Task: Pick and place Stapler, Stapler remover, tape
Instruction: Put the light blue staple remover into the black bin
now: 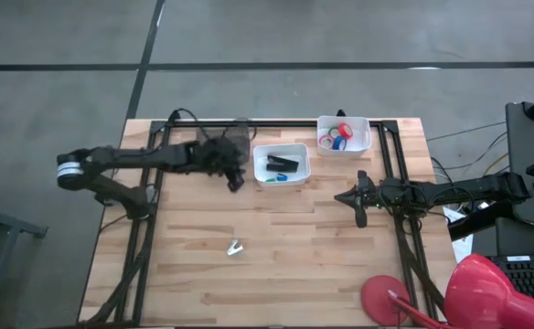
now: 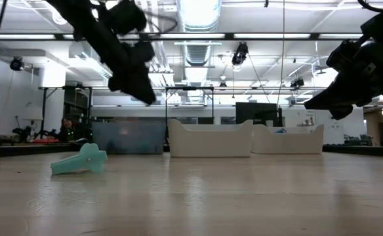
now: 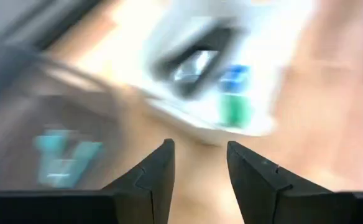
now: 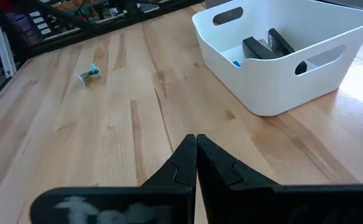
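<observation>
One stapler [image 1: 283,164] lies in the white bin [image 1: 282,178] just beside the left gripper [image 1: 236,182], jaws parted, empty. Right gripper [image 1: 360,219] pinched closed, well apart.

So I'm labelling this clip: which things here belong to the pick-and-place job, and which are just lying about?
Job:
- stapler, lying in the near white bin
- tape rolls, in the far white bin
- staple remover, alone on the table
- left gripper, open, empty, beside the near bin

Lying about:
- red lamp at the table's corner
- right gripper, shut, waiting
</observation>
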Robot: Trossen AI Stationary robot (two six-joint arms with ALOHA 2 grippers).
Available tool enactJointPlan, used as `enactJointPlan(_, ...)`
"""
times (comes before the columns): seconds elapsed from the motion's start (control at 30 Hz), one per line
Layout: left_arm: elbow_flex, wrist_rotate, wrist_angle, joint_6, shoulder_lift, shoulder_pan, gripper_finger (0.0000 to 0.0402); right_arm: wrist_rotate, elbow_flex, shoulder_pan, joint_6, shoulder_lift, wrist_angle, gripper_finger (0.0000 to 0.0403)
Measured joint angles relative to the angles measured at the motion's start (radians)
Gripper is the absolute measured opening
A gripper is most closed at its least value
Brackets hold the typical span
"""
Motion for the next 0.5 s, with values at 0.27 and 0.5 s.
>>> enactJointPlan(0.27,-0.002,-0.028,-0.011,-0.217,-0.064,-0.307,0.0149,0.0,0.0,0.0,0.0,0.0,0.0,0.0008)
enactJointPlan(0.5,-0.003,-0.25,-0.071,-0.476,-0.015,-0.584,0.0149,0.0,0.0,0.0,0.0,0.0,0.0,0.0008)
